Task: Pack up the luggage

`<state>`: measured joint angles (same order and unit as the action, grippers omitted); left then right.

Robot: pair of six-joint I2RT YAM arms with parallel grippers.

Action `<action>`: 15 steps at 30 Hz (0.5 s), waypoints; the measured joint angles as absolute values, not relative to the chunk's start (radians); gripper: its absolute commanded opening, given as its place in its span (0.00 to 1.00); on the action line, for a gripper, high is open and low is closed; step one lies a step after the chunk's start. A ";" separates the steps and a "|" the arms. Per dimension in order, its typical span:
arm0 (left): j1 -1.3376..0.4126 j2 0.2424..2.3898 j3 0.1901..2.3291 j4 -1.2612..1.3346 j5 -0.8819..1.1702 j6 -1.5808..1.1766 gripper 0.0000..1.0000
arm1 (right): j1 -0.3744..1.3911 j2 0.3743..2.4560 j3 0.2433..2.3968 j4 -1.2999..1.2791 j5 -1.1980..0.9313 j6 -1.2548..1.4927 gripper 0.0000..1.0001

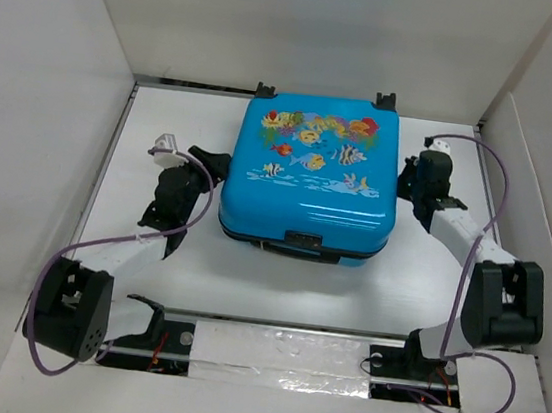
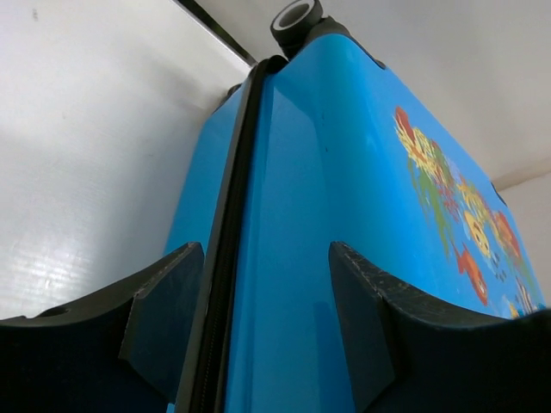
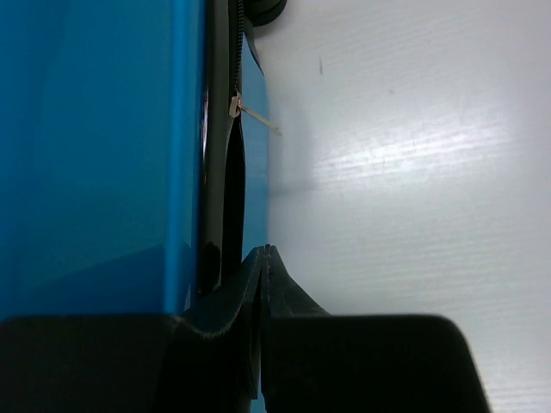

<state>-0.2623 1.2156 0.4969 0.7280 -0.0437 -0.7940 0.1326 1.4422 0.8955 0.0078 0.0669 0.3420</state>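
Right up against the lens is the left gripper, dark fingers spread wide and holding nothing, straddling the side of the luggage with the black zip seam running between them. The luggage lies flat and closed, fish print up, toward the back of the white table. On its other side is the right gripper, fingers pressed together, nothing visible between them, tips just beside the seam. There's a wheel up at the corner. Smallest of all is the zip pull, tab sticking out, and the zip seems parted between it and those fingers. My call: brace the shell with the left, square the right onto that tab, then draw along the seam, never outward.
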 measured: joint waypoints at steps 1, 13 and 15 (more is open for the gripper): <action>-0.281 1.193 0.479 0.727 -0.077 -0.794 0.57 | 0.132 1.476 0.928 0.008 0.056 0.324 0.02; -0.744 0.864 0.300 0.679 -0.514 -0.866 0.58 | 0.115 1.960 1.512 -0.015 -0.151 0.201 0.40; -0.815 0.828 0.291 0.648 -0.572 -0.866 0.61 | 0.118 2.002 1.580 -0.017 -0.175 0.216 0.67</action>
